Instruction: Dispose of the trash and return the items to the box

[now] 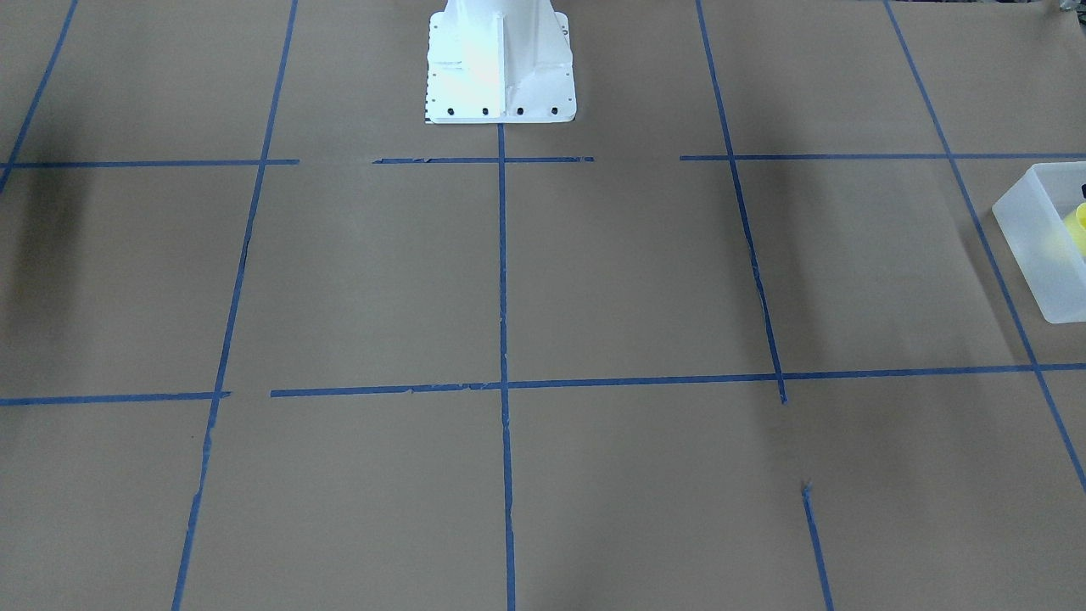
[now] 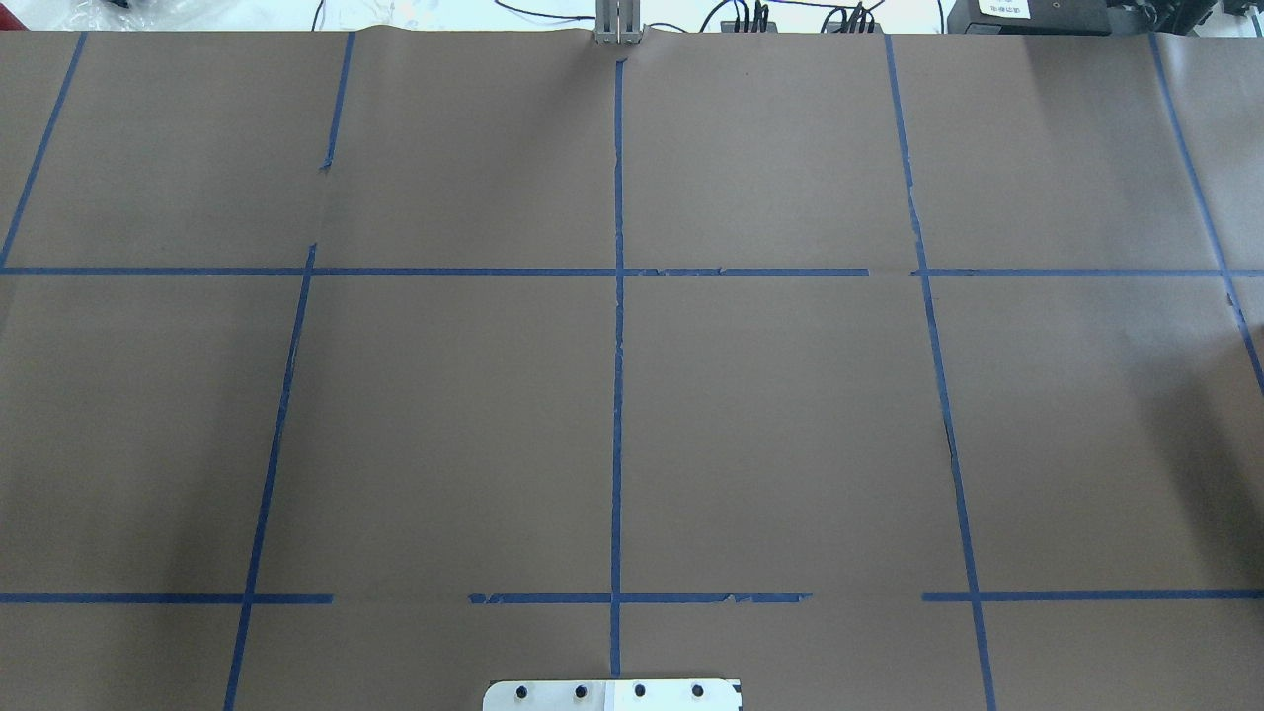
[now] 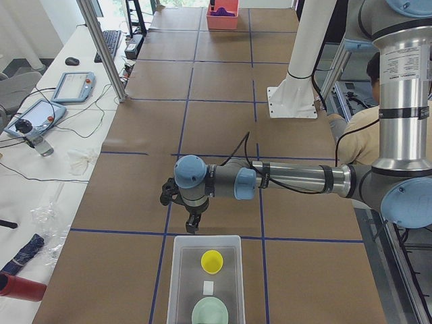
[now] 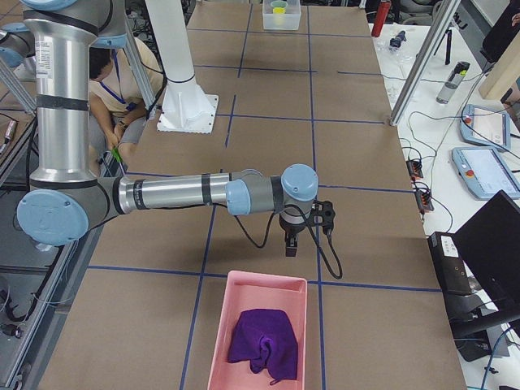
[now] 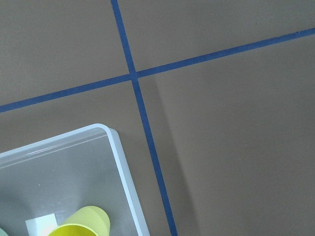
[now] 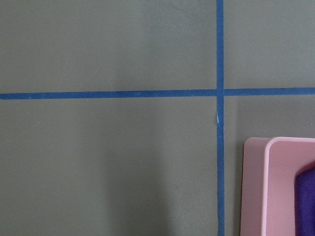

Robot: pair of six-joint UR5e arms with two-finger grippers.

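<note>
The frosted white box (image 3: pixel 173 273) stands at the table's end on my left. In it stand the yellow cup (image 3: pixel 212 261) and the mint-green bowl (image 3: pixel 210 312). My left gripper (image 3: pixel 192 226) hangs well above the table, beside the box's inner end; I cannot tell whether it is open or shut. The left wrist view shows a box corner (image 5: pixel 116 147) and the cup (image 5: pixel 81 223). The front view shows the box (image 1: pixel 1031 233) with the cup (image 1: pixel 1079 222). My right gripper (image 4: pixel 290 248) hovers near a pink bin; its state cannot be told.
A pink bin (image 4: pixel 218 341) at the table's right end holds a purple cloth (image 4: pixel 264 341); its corner shows in the right wrist view (image 6: pixel 256 187). The white pedestal (image 1: pixel 501 64) stands at the table's robot side. A seated person (image 4: pixel 122 89) is behind it.
</note>
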